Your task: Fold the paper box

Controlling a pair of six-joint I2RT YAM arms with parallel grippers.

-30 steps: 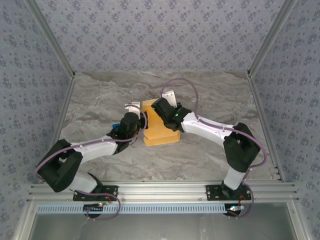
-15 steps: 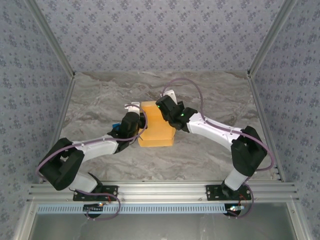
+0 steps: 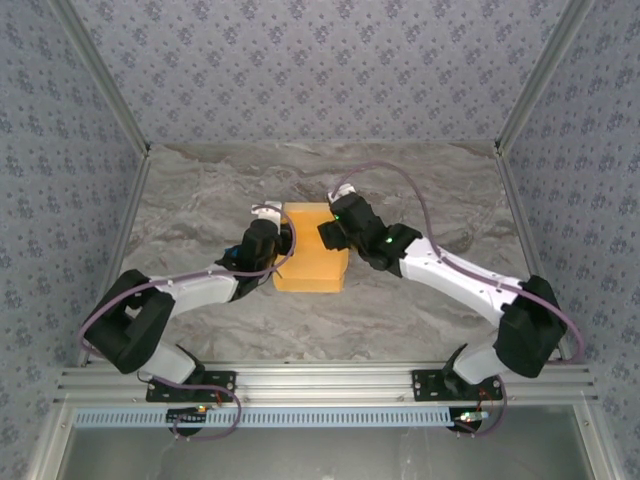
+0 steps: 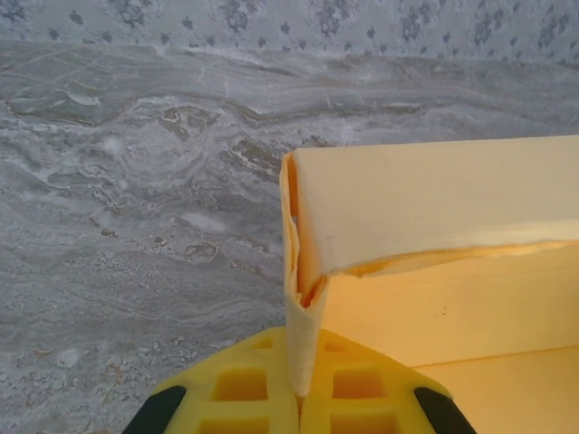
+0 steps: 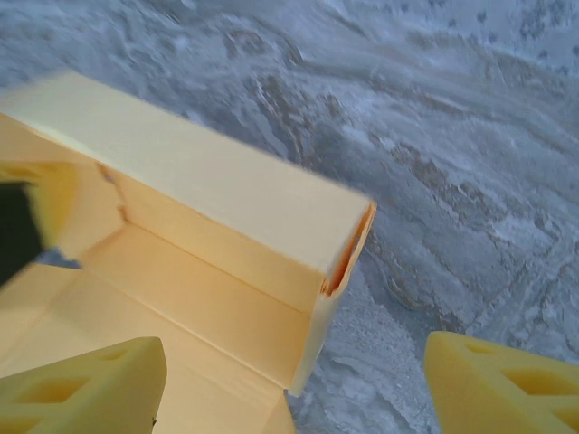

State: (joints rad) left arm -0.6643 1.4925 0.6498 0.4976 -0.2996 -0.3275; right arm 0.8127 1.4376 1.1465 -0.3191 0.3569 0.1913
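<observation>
When seen from the top external camera, the paper box (image 3: 310, 250) lay on the marbled table (image 3: 190, 200) near its middle, between my two arms. My left gripper (image 3: 268, 218) was at the far left corner of the box. My right gripper (image 3: 336, 212) was at its far right side. From this height I could not tell how the jaws of either gripper stood. In the left wrist view, my left gripper (image 4: 298, 384) was closed completely. Its two yellow pads (image 4: 240, 393) were pressed together on the thin upright edge of the paper box (image 4: 434, 217) at a corner, so that the cardboard was pinched between them. The folded wall ran off to the right, and the grey table (image 4: 136, 181) lay beyond it. In the right wrist view, my right gripper (image 5: 294, 393) was spread wide and had hold of nothing. One yellow finger (image 5: 81, 384) hung over the open inside of the paper box (image 5: 199, 172). The second finger (image 5: 507, 384) hung over the bare table (image 5: 470, 163). The end corner of the raised wall stood between the two fingers, clear of both.
</observation>
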